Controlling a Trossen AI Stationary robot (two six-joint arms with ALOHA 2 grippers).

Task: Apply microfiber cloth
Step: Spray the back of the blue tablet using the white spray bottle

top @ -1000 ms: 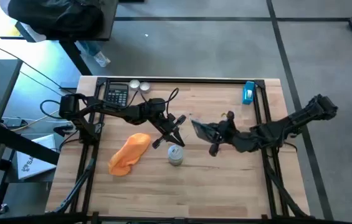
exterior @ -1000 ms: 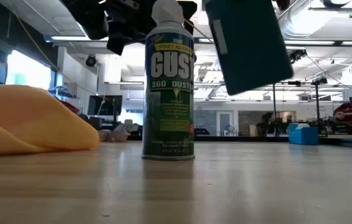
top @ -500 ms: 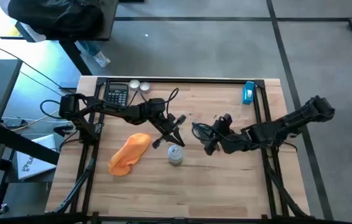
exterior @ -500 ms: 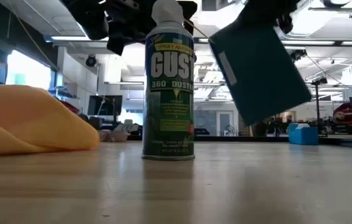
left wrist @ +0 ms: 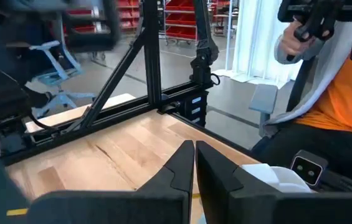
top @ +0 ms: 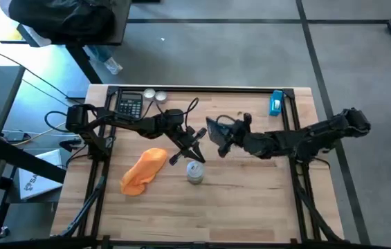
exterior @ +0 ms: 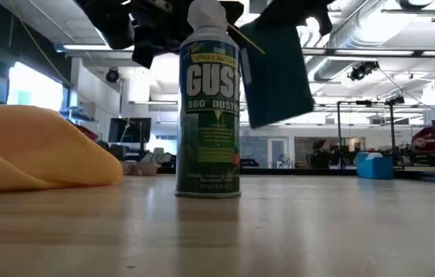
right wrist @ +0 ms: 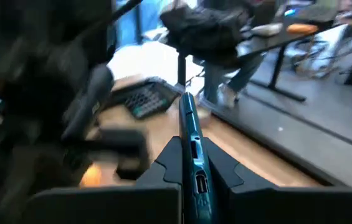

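Microfiber cloth (top: pixel 144 171), bright orange and bunched up, lies on the wooden table (top: pixel 250 200) off to the outer side of the left gripper (top: pixel 185 147) and a little nearer the table's front edge, not touched by either arm. From the table-level camera the cloth (exterior: pixel 40 150) sits as a soft mound beside the duster can (exterior: pixel 212 108), with a gap between them.

That left gripper hangs above the table just behind the can (top: pixel 194 171), and its fingers (left wrist: pixel 185 163) are pressed together with nothing between them. A person in an orange top (left wrist: pixel 344 81) sits beyond the table's edge in that arm's wrist view.

The right gripper (top: pixel 224 140) reaches toward the middle of the table, close to the left one, and is clamped on a dark flat device (top: pixel 217 129), which it holds up off the wood. In the right wrist view the device (right wrist: pixel 191 149) stands edge-on between the two fingers. From table height it (exterior: pixel 275 73) hangs tilted in the air, just behind and beside the top of the can.

Farther back from both grippers a calculator (top: pixel 130 105) rests near the rear rail, and a blue box (top: pixel 276 103) sits at the far right corner.
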